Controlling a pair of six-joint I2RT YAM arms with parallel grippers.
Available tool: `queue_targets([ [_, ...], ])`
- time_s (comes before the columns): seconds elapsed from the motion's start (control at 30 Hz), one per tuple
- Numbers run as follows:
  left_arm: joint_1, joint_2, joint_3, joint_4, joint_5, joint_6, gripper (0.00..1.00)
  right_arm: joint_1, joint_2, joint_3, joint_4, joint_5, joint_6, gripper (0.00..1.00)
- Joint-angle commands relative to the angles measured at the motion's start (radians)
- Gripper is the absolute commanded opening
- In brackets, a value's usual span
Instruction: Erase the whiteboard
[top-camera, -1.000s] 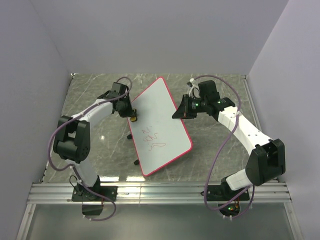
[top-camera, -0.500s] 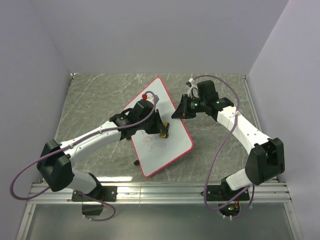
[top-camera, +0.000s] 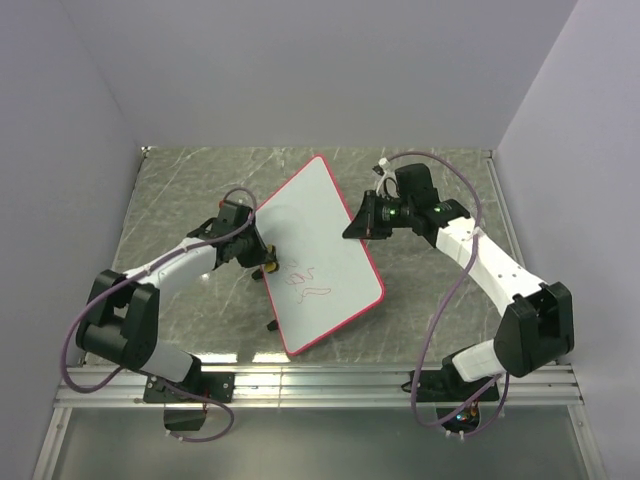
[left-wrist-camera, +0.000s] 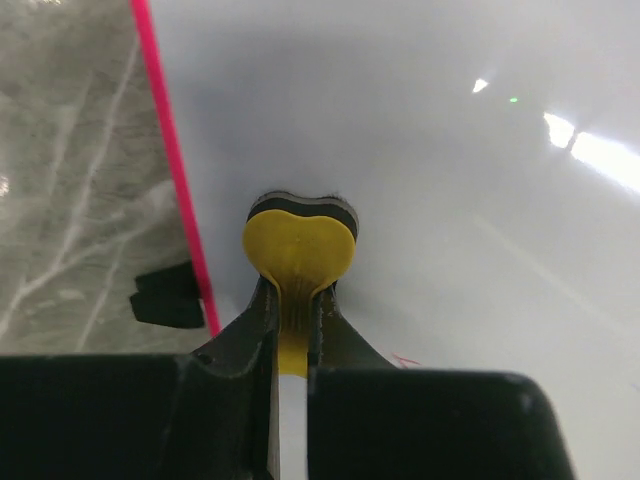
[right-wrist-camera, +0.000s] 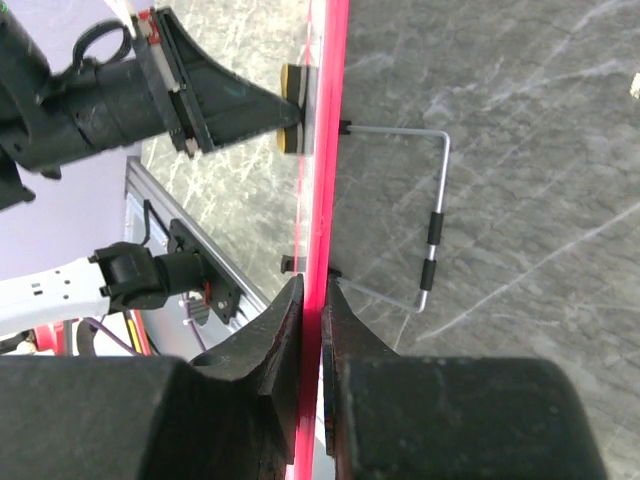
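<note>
The whiteboard stands tilted on wire legs in the middle of the table, with red scribbles on its lower part. My left gripper is shut on the yellow-and-black eraser, which presses on the board near its left red rim. My right gripper is shut on the board's right rim, seen edge-on. The eraser and left gripper show in the right wrist view too.
The table is grey marbled stone inside white walls. The board's wire stand sticks out behind it. A metal rail runs along the near edge by the arm bases.
My left gripper swept the eraser from the board's left edge across to its middle right, then back to the left edge. The red scribbles stay. The right arm held still.
</note>
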Motion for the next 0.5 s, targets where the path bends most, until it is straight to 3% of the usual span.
queue_targets([
  [0.0,-0.004,0.068,-0.014,-0.014,-0.002,0.077,0.0,0.058,-0.05,-0.033,-0.031,-0.059,-0.058,0.0],
  [0.23,-0.128,-0.042,0.014,-0.023,-0.013,0.028,0.0,0.061,-0.065,-0.059,-0.007,-0.059,-0.043,0.0],
  [0.47,-0.409,-0.09,0.103,-0.06,-0.079,-0.13,0.0,0.068,-0.058,-0.074,0.043,-0.063,-0.007,0.0],
])
